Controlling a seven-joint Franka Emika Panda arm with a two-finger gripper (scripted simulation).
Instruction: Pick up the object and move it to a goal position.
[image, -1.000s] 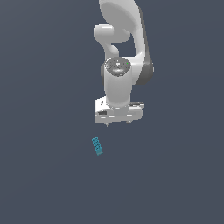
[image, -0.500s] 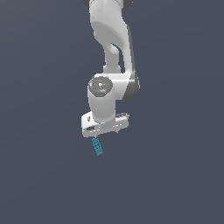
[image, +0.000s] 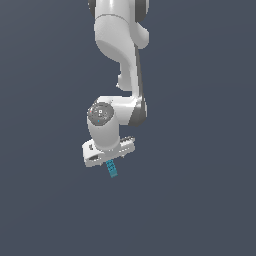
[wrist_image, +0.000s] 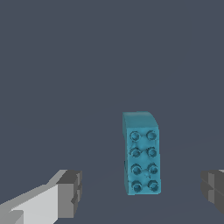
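The object is a small teal-blue elongated studded block (image: 112, 170) lying on the dark grey floor; the wrist view shows it (wrist_image: 141, 153) with two rows of studs. My white gripper (image: 111, 161) hangs directly over it, its body hiding the block's upper end in the exterior view. In the wrist view the gripper (wrist_image: 142, 192) is open, with one grey fingertip (wrist_image: 70, 192) on each side of the block and clear gaps between pads and block. The block is not held.
A plain dark grey floor (image: 200, 200) surrounds the block. The white arm (image: 120, 50) rises above the gripper toward the top of the exterior view.
The arm has swung toward the exterior view's left and lowered, bringing the gripper from beside and above the block to directly over it. The block has not moved.
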